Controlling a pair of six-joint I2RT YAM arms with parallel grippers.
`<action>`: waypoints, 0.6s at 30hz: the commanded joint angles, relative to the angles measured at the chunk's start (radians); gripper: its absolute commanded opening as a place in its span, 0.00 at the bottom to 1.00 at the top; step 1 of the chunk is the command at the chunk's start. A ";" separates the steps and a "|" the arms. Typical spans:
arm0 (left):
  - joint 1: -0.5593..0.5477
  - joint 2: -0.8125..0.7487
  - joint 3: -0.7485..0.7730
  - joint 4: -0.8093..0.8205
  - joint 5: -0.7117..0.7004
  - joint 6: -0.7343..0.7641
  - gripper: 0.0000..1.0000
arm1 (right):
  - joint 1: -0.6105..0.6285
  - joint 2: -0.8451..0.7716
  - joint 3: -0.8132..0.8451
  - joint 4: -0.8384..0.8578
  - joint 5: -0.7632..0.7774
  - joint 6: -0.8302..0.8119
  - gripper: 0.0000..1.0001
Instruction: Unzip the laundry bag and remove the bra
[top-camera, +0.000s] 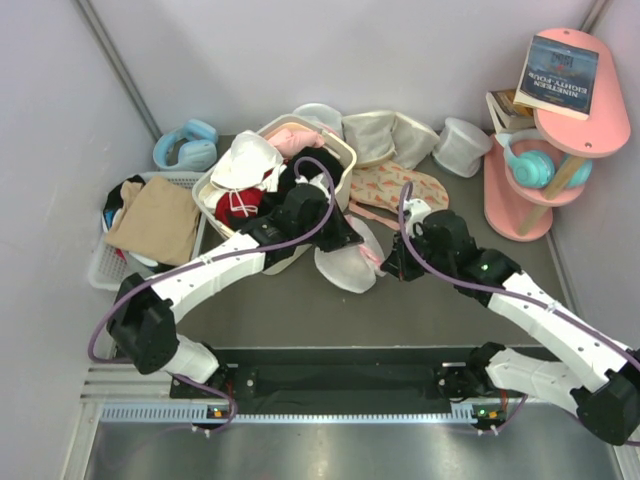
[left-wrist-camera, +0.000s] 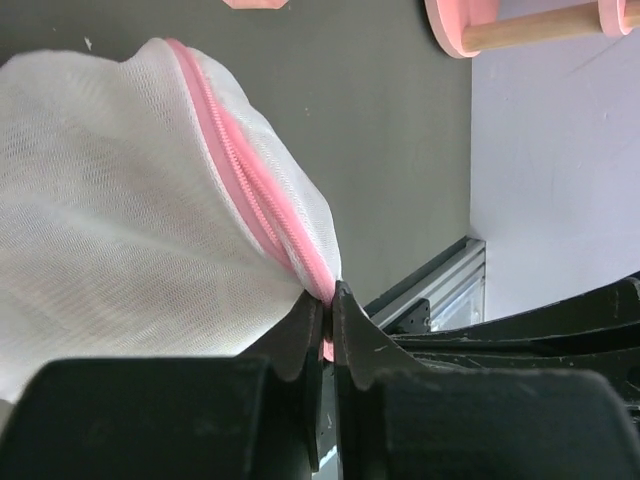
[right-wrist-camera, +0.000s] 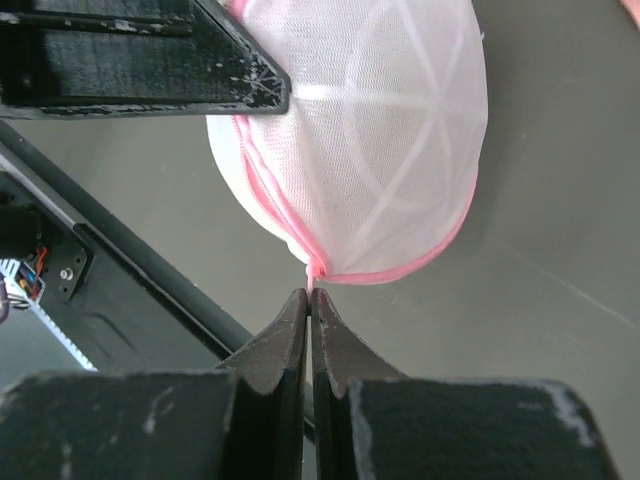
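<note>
White mesh laundry bag (top-camera: 345, 268) with a pink zip (left-wrist-camera: 235, 165) hangs above the dark table just in front of the cream laundry basket (top-camera: 338, 148), held between both arms. Our left gripper (left-wrist-camera: 328, 302) is pinched together on the zipped rim. Our right gripper (right-wrist-camera: 311, 295) is clamped on a small pink tab at the bag's edge, probably the zip pull. To open it well, we should anchor with the left and draw the right along the rim's curve, mesh taut. We cannot make out the bra through the mesh. Left of the basket sit blue headphones (top-camera: 187, 145). To its right, a patterned pink cloth (top-camera: 395, 188) lies near enough to snag.
</note>
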 joint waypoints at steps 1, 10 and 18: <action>0.005 -0.003 -0.017 0.013 -0.031 0.044 0.15 | -0.006 0.007 0.030 0.007 0.004 -0.051 0.00; -0.007 -0.120 -0.112 -0.098 -0.146 -0.077 0.79 | 0.091 0.099 -0.070 0.180 -0.076 0.024 0.00; -0.101 -0.186 -0.192 -0.106 -0.160 -0.175 0.80 | 0.159 0.168 -0.011 0.220 -0.073 0.037 0.00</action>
